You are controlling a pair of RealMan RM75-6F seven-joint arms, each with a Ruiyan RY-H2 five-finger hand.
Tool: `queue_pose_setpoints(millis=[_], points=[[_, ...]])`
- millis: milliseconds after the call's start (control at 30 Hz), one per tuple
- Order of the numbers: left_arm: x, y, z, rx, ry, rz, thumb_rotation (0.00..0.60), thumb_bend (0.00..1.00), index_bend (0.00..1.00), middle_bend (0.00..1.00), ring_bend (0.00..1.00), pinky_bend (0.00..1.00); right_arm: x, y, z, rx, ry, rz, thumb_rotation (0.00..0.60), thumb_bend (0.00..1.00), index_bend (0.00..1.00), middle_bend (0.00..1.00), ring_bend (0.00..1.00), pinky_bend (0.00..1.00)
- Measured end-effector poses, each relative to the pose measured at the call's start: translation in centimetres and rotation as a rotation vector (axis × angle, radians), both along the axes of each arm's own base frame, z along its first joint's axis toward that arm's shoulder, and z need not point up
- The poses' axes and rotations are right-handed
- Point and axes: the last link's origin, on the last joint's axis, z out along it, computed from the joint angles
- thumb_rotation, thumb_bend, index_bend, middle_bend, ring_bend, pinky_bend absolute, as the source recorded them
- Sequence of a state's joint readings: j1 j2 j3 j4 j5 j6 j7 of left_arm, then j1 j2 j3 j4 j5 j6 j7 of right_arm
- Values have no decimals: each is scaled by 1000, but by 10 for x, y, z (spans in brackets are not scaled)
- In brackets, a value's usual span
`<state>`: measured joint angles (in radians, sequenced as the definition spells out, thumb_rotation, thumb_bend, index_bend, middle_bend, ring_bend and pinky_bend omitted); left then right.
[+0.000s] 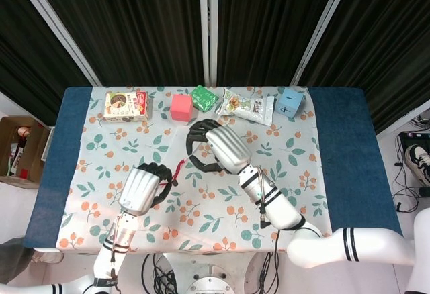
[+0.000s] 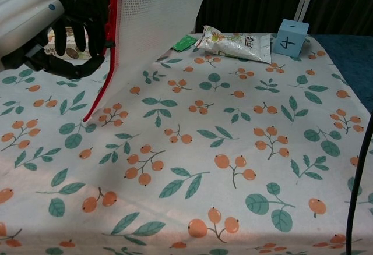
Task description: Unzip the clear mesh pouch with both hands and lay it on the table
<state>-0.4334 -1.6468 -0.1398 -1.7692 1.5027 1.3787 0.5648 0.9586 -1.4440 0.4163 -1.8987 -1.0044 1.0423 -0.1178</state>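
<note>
The clear mesh pouch [image 2: 156,16] hangs upright over the left half of the table, and its top runs out of the chest view. Its red zipper edge [image 2: 106,57] runs down the left side to a low corner just above the floral cloth [image 2: 221,150]. My left hand [image 2: 55,31] curls its dark fingers around that red edge. From above, only a short red piece of the zipper edge [image 1: 177,168] shows beside my left hand [image 1: 143,188]. My right hand [image 1: 218,146] holds the pouch's top, higher and further back; it is out of the chest view.
Along the far edge lie a snack box [image 1: 125,105], a pink cube [image 1: 181,107], a green packet [image 1: 203,97], a snack bag [image 1: 250,107] and a blue cube [image 1: 291,102]. A black cable [image 2: 358,185] hangs at the right edge of the chest view.
</note>
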Motion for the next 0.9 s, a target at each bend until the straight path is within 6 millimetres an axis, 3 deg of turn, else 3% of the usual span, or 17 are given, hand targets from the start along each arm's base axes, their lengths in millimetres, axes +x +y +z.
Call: queue_pose_setpoints(millis=[367,900], points=[[-10,3,-5,-10,0,33,600,422,653,545,516,611,2,0,11,3,-51,-9,600,621,928,438,252,228],[-41,12,-24,-42,43,124,600,422,656,546,516,616,-2,2,36,-2,-150,-21,600,627,937,450,269,239]])
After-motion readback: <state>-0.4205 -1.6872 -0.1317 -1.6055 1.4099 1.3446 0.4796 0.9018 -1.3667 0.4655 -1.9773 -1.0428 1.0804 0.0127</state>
